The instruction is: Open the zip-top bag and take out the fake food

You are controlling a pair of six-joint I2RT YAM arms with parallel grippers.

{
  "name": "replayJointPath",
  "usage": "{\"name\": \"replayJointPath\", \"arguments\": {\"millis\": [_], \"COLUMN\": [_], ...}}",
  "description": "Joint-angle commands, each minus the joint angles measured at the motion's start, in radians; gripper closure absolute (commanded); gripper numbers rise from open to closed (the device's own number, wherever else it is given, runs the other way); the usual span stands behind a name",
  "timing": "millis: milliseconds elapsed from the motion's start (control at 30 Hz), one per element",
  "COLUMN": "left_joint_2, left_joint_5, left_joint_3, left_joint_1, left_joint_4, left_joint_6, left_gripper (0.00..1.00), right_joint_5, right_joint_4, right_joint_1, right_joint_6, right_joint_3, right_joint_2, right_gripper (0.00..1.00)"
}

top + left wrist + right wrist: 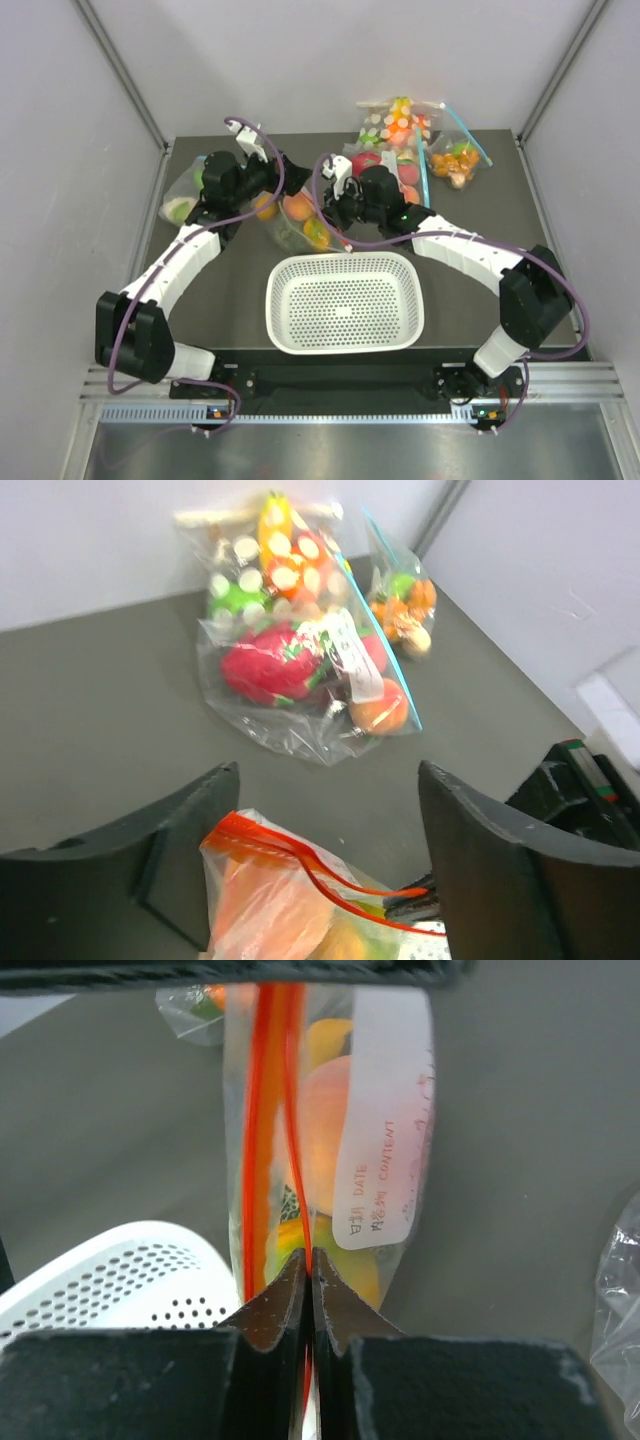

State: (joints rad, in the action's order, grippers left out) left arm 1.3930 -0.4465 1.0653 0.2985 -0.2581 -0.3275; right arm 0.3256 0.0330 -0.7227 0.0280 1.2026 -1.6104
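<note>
The left arm (185, 255) is raised from its base at the near left and bent at the elbow, the forearm being stretched forward and inward. The left pincer (328, 775) is held wide, its two dark fingers set well apart; a corner of the zip-top bag (260, 880) is seen between them, nearer the left finger, and no grip on it can be made out. The right arm (470, 255) is bent at an elbow on the far right and is extended leftward toward the middle. The right pincer (310, 1270) is closed, its fingertips pressed together on the bag's red-orange zip strip
</note>
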Motion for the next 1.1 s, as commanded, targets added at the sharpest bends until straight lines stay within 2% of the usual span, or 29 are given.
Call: {"name": "replayJointPath", "arguments": {"millis": [0, 133, 233, 367, 500, 633, 733, 1067], "left_joint_2": [-0.104, -0.196, -0.245, -0.281, -0.318, -0.321, -0.286, -0.213], "left_joint_5": [0.1, 0.247, 0.353, 0.561, 0.686, 0.634, 0.663, 0.611], "left_joint_3": [-0.011, -0.03, -0.039, -0.05, -0.102, -0.146, -0.159, -0.173], "left_joint_1": [0.021, 0.047, 0.076, 0.171, 0.237, 0.254, 0.255, 0.257], "left_joint_4": [-0.003, 0.045, 0.088, 0.149, 0.175, 0.169, 0.175, 0.08], "left_joint_6": [0.045, 0.09, 0.125, 0.163, 0.168, 0.081, 0.059, 0.008], "left_gripper": [0.22, 0.1, 0.05, 0.05, 0.1, 0.19, 0.28, 0.28], "right_joint_5": [-0.06, -0.098, -0.111, -0.128, -0.138, -0.131, -0.12, -0.099], "right_joint_4": [0.047, 0.05, 0.061, 0.068, 0.07, 0.079, 0.082, 0.085], "right_joint_1": [-0.004, 0.012, 0.022, 0.028, 0.034, 0.034, 0.034, 0.034], "right_joint_6": [-0.061, -0.108, -0.14, -0.172, -0.2, -0.207, -0.214, -0.203], "right_joint_3": [0.055, 0.064, 0.069, 0.09, 0.104, 0.104, 0.104, 0.077], "right_joint_2": [0.014, 0.004, -0.003, -0.019, -0.036, -0.04, -0.045, -0.026], "right_gripper": [1.0, 1.0, 1.0, 1.0, 1.0, 1.0, 1.0, 1.0]}}
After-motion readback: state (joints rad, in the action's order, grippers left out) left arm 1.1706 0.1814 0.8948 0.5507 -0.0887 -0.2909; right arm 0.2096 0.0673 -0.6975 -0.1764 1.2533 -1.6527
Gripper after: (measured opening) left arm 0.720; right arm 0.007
